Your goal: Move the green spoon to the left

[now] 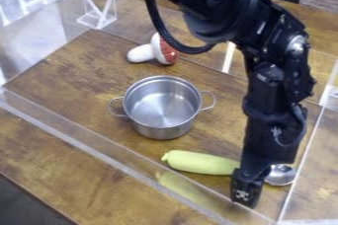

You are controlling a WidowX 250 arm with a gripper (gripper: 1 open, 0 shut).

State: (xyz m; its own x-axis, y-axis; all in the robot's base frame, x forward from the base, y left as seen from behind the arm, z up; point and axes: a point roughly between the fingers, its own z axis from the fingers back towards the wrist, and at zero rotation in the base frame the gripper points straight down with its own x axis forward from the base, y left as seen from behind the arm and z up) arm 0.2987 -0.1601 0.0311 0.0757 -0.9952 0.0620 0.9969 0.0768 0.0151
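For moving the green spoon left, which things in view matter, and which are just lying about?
Part of the job:
green spoon, lying at the table's near right
claw, open, down over the spoon

Lying about:
pot, mid-table
mushroom, toppled at the back

High oblique view over table point(79, 81)
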